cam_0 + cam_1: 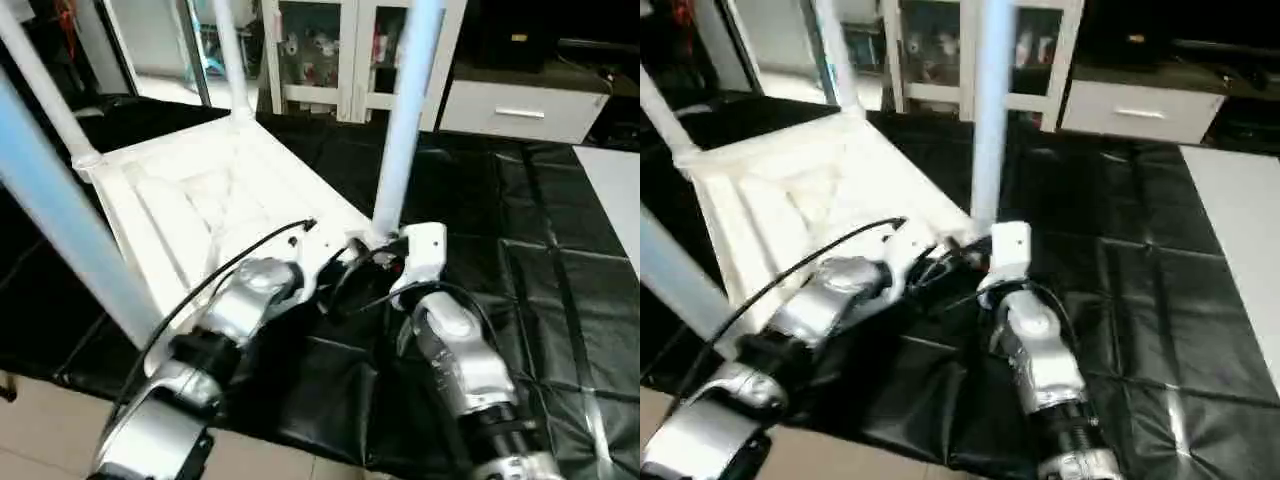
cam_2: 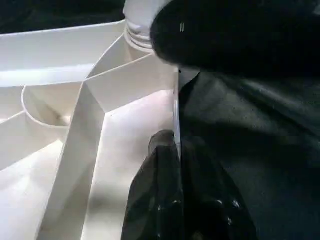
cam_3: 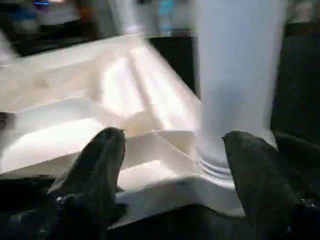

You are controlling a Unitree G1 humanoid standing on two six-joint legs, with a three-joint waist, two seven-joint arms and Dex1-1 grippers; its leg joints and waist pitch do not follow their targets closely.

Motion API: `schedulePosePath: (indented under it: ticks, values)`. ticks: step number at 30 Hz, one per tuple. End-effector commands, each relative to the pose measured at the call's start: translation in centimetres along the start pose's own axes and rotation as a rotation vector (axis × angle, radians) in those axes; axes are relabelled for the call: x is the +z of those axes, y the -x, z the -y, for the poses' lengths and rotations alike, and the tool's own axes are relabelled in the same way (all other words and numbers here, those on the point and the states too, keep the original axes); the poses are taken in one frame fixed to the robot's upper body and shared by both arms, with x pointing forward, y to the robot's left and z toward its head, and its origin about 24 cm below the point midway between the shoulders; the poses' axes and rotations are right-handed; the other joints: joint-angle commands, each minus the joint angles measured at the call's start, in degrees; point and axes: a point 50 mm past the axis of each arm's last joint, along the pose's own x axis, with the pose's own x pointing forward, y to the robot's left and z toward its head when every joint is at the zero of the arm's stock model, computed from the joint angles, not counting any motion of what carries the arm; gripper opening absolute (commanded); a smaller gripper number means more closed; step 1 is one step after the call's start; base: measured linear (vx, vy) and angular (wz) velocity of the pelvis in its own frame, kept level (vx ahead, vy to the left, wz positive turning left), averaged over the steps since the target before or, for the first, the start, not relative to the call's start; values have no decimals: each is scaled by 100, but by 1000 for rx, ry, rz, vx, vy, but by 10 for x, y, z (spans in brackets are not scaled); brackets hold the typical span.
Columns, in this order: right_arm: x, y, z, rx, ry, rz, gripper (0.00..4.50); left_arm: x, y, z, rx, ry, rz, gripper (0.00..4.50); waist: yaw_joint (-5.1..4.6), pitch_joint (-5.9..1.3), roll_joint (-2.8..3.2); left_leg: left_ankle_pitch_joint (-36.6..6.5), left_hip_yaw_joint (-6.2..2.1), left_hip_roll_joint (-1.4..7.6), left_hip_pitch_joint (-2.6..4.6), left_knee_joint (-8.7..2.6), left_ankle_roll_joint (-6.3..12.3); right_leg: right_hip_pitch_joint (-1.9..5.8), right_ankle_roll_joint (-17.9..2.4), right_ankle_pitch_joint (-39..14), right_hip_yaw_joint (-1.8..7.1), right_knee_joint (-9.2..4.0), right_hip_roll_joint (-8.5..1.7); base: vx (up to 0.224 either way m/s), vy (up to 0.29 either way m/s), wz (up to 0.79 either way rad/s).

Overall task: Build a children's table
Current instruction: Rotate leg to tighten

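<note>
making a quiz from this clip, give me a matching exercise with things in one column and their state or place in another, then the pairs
Things:
1. left gripper
2. right gripper
3. table top
4. nearest-corner leg

States:
A. lying ribbed side up on the black cloth
B. shut on the table top's edge wall
C. standing upright in its socket
D. fingers apart, either side of the leg's base

Pairs: 1-B, 2-D, 3-A, 4-C

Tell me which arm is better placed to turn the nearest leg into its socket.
Probably the right: its end effector is open at the base of the leg, one finger on each side. The left end effector is pinched on the table top's rim.
</note>
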Motion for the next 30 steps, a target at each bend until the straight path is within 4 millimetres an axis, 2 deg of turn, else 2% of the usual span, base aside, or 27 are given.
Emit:
schedulePosePath:
  ticks: [1,2,4,5,7,8,9,10,11,14,15,18,20,26,28,30]
  values:
    - [12,7,6,117,50,-4,366,-20,7,6,-80,12,-50,0,57,-315,-90,-1143,-32,145,-40,-418,500,343,-1262,-1101,162,-398,-224,0,0,0]
    - [15,17,15,191,88,-45,367,-26,14,10,-149,-5,-72,0,67,-307,-74,-1028,-26,162,-47,-418,530,346,-1336,-897,163,-378,-217,0,0,0]
    - [18,24,21,239,132,-71,398,-28,19,13,-203,-14,-78,0,84,-307,-70,-953,-15,170,-34,-409,557,334,-1424,-715,172,-359,-221,0,0,0]
    - [19,29,25,268,167,-89,405,-30,22,15,-235,-19,-81,0,99,-303,-76,-1013,1,174,-9,-403,538,318,-1460,-762,173,-365,-219,0,0,0]
    - [20,38,32,314,209,-125,407,-33,28,18,-289,-31,-90,0,109,-295,-68,-1088,4,177,-13,-409,530,320,-1467,-849,177,-370,-226,0,0,0]
    - [21,48,38,373,260,-172,407,-35,35,22,-370,-50,-93,0,126,-285,-67,-1168,11,175,6,-413,493,291,-1449,-1027,179,-394,-226,0,0,0]
    - [22,55,41,413,287,-199,407,-36,40,26,-429,-61,-89,0,142,-287,-45,-1216,1,180,10,-421,472,300,-1439,-1084,176,-385,-229,0,0,0]
    - [22,59,43,440,304,-218,407,-36,43,28,-469,-69,-86,0,170,-285,-71,-1198,3,203,11,-419,478,308,-1402,-1021,191,-380,-231,0,0,0]
    - [23,61,44,458,309,-235,407,-36,46,31,-508,-75,-82,0,200,-283,-55,-1192,16,200,24,-425,470,291,-1423,-1004,195,-381,-233,0,0,0]
    - [22,66,42,530,320,-278,407,-38,54,38,-607,-79,-115,0,225,-275,-49,-1259,29,201,50,-420,447,271,-1494,-957,195,-367,-217,0,0,0]
    - [22,66,42,530,320,-278,407,-38,54,38,-607,-79,-115,0,244,-273,-6,-1301,24,205,62,-425,420,268,-1503,-988,198,-366,-229,0,0,0]
    - [19,68,38,599,334,-310,407,-37,54,41,-632,-84,-124,0,229,-248,-36,-1550,25,200,64,-451,311,263,-1417,-1311,199,-402,-218,0,0,0]
    - [18,67,34,641,328,-324,407,-35,53,42,-623,-95,-121,0,235,-248,-28,-1693,32,205,105,-455,235,234,-1381,-1495,212,-428,-215,0,0,0]
    - [17,64,33,682,340,-340,407,-33,53,40,-617,-98,-121,0,258,-264,-37,-1548,21,194,62,-456,229,269,-1313,-1393,214,-404,-219,0,0,0]
    - [17,62,33,688,345,-345,378,-32,53,40,-615,-99,-123,0,261,-271,-42,-1472,23,191,60,-447,244,274,-1327,-1330,214,-397,-223,0,0,0]
    - [17,61,34,698,345,-352,371,-32,54,39,-610,-101,-126,0,262,-278,-38,-1428,25,189,56,-439,254,279,-1361,-1270,210,-389,-221,0,0,0]
